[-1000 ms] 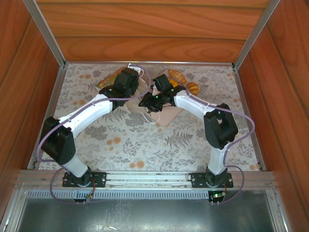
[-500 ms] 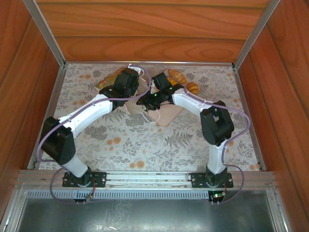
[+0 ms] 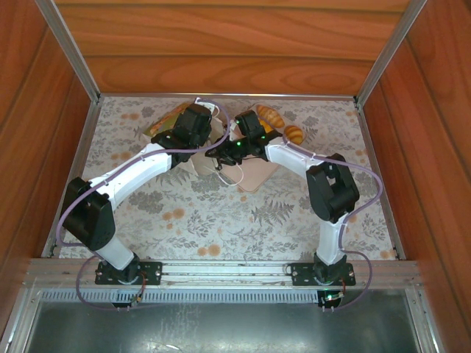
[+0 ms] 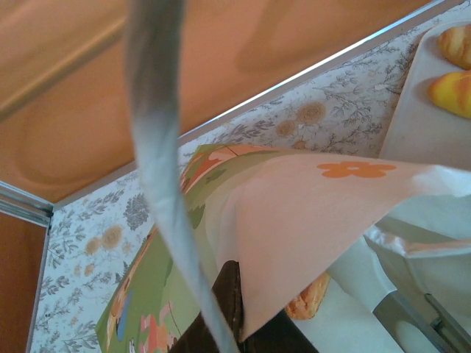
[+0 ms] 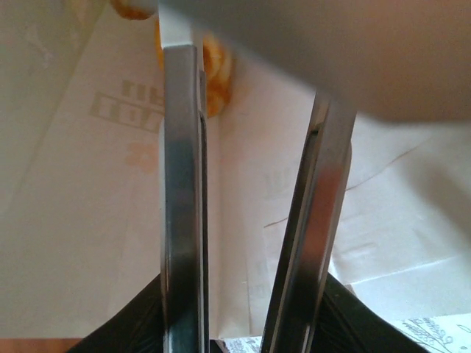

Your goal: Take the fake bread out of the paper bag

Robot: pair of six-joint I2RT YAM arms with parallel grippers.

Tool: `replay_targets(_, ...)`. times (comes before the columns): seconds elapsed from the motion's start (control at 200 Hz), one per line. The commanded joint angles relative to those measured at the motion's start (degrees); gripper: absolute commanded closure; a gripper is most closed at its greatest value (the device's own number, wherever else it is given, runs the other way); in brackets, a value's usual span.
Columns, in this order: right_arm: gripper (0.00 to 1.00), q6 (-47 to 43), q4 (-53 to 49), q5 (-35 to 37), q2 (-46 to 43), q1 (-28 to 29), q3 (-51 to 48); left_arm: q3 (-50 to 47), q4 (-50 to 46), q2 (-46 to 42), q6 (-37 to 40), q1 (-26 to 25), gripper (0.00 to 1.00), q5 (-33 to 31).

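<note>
The paper bag (image 4: 294, 213) lies at the far side of the table (image 3: 221, 220), just left of the flat pink tray (image 3: 254, 175). Both arms meet over it.

The left gripper (image 3: 195, 126) is at the bag. In the left wrist view, a cream wall with an orange flower and a green printed panel slopes down to a dark part at the bottom edge. A pale blurred strip (either a bag edge or a handle) crosses the frame in front of it. I cannot tell whether those fingers are clamped on the paper, because the contact is hidden.

The right gripper (image 5: 250, 132) reaches into the bag's mouth from the tray side. Its 2 metal fingers (image 5: 180, 206) stand apart with a clear gap between them. White paper and part of the orange bread beyond show in that gap, but they hold nothing.

1 piece of fake bread (image 5: 215, 77), glossy orange, sits inside the bag just past the left-hand finger. The left wrist view shows 1 golden pastry (image 4: 309, 300) tucked under the raised wall.

3 more pastries rest outside the bag at the far end of the tray: a croissant (image 3: 269, 115), a yellow-orange one and a rounder bun (image 3: 294, 133) near it.
</note>
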Motion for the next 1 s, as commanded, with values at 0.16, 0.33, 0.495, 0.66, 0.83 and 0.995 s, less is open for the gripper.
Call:
replay_targets(0.16,0.56,0.47,5.96,-6.01,-5.58,0.25,-4.46,0.08,0.47,0.65,0.02,-0.34,1.00,0.52)
replay_targets(0.33,0.56,-0.56,-1.02,-2.61,-7.73,0.08,-4.86,-0.27,0.51,0.30,0.03,-0.47,1.00,0.12)
replay_targets(0.495,0.56,-1.10,-6.96,1.59,-10.19,-0.20,-5.07,-0.36,0.57,0.08,0.09,-0.43,1.00,0.06)
replay_targets(0.66,0.56,-1.70,-10.59,3.92,-11.65,-0.67,-5.16,-0.45,0.47,-0.01,0.11,-0.40,1.00,0.08)
replay_targets(0.83,0.56,-3.79,-14.69,6.66,-10.59,-1.09,-3.15,-0.34,0.57,-0.05,0.22,-0.35,1.00,-0.09)
replay_targets(0.995,0.55,-5.96,-15.72,6.53,-7.88,-1.15,-0.31,-0.05,0.51,0.07,0.51,-0.46,1.00,-0.14)
